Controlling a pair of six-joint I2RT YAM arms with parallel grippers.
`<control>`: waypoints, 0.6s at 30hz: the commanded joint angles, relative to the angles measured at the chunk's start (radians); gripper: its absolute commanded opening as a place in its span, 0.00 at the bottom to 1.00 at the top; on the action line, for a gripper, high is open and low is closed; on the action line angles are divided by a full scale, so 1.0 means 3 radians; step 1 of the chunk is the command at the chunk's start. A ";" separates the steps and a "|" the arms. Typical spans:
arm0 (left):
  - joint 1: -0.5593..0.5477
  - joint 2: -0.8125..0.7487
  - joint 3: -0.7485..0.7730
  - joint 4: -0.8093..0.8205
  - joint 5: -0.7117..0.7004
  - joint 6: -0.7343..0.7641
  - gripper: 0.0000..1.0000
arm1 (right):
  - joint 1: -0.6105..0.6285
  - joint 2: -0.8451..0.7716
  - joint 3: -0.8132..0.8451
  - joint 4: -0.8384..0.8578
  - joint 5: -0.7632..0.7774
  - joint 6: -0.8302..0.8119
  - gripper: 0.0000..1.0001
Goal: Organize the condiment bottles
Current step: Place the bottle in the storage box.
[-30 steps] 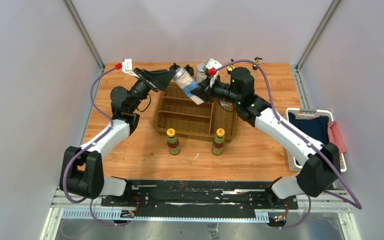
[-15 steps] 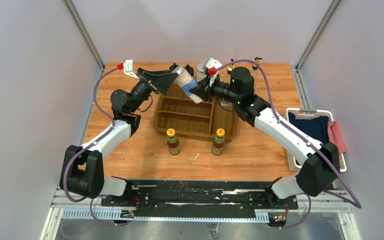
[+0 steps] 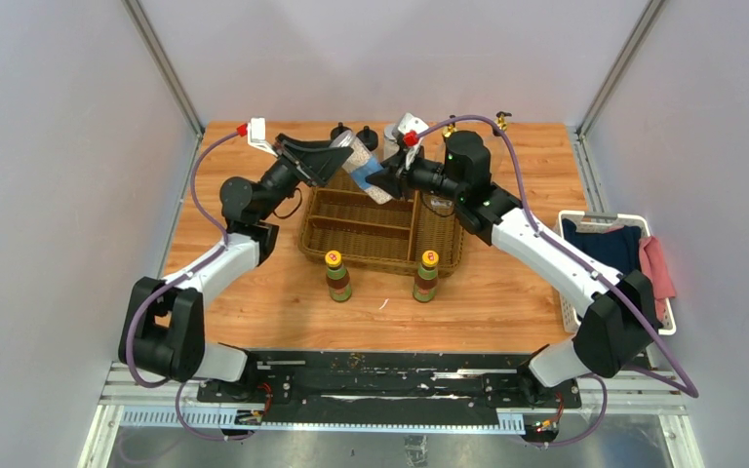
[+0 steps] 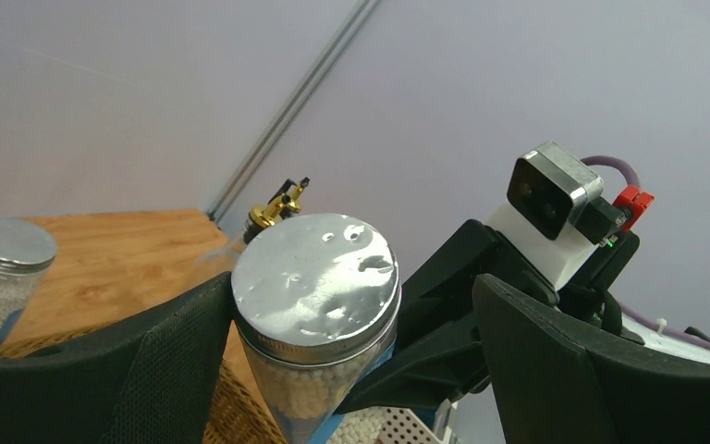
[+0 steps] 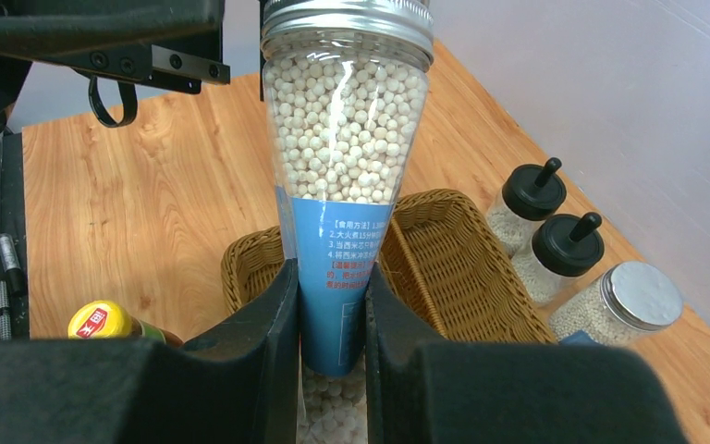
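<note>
A clear grey-lidded jar [image 3: 362,164] of white beads with a blue label hangs tilted over the back of the wicker basket [image 3: 380,261]. My right gripper [image 3: 387,180] is shut on its lower blue part [image 5: 331,305]. My left gripper [image 3: 339,154] is open, its fingers on either side of the jar's lid [image 4: 314,268]; the left finger [image 4: 176,361] is close against it and the right finger [image 4: 555,361] stands apart. Two yellow-capped bottles [image 3: 338,276] [image 3: 426,276] stand in front of the basket.
Two black-capped bottles [image 5: 529,203] [image 5: 564,254] and a second grey-lidded jar [image 5: 624,301] stand behind the basket. Gold-topped bottles [image 3: 449,130] [image 3: 497,120] are at the back right. A white bin [image 3: 571,302] with cloths sits at the right table edge.
My left gripper has moved right and its open jaws now straddle the jar's lid. The right gripper has held the jar almost still.
</note>
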 commanded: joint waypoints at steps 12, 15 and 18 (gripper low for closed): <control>-0.0125 0.0109 0.0112 -0.0046 0.0025 0.0162 0.80 | 0.0020 -0.0007 0.0181 0.0295 -0.0119 0.0042 0.00; -0.0132 0.0099 0.0102 -0.0037 -0.0051 0.0186 0.77 | 0.0024 -0.0008 0.0170 0.0295 -0.0129 0.0042 0.00; -0.0151 0.0090 0.0118 -0.0039 -0.0099 0.0211 0.72 | 0.0032 -0.0018 0.0143 0.0315 -0.0135 0.0052 0.00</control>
